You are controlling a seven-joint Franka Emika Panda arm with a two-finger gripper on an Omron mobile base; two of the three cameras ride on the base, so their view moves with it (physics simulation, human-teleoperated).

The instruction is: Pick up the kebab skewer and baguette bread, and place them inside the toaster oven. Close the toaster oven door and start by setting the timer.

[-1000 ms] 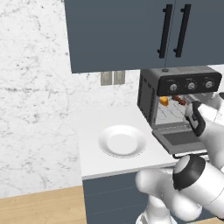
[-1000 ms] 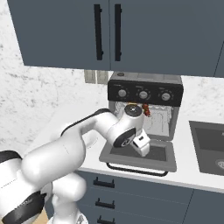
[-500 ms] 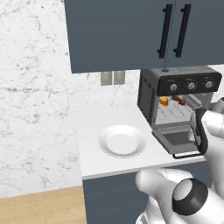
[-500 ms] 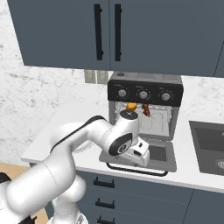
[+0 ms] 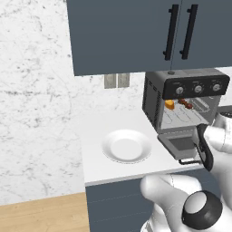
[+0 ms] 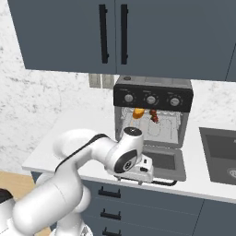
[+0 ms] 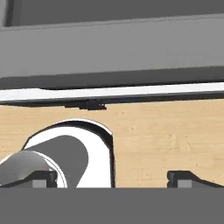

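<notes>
The toaster oven point(image 6: 152, 97) stands on the counter with its door point(image 6: 162, 161) dropped flat and open. On its wire rack lie the golden baguette bread point(image 6: 137, 113) at the left and the dark kebab skewer point(image 6: 153, 116) just right of it; the left base view shows the bread point(image 5: 169, 103) and skewer point(image 5: 186, 103) too. My hand point(image 6: 141, 169) sits low at the front left of the door, by its black bar handle point(image 6: 161, 183). In the hand view my gripper point(image 7: 113, 177) is open and holds nothing, facing the wooden floor and the counter's edge.
A white plate point(image 5: 127, 146) lies on the counter left of the oven. A sink point(image 6: 220, 156) is sunk into the counter at the right. Dark wall cabinets point(image 6: 115, 32) hang above the oven, and drawer fronts point(image 6: 110, 203) run below the counter.
My hand has dropped from in front of the oven's mouth to the front edge of the open door. The gripper stays open; bread and skewer have not moved.
</notes>
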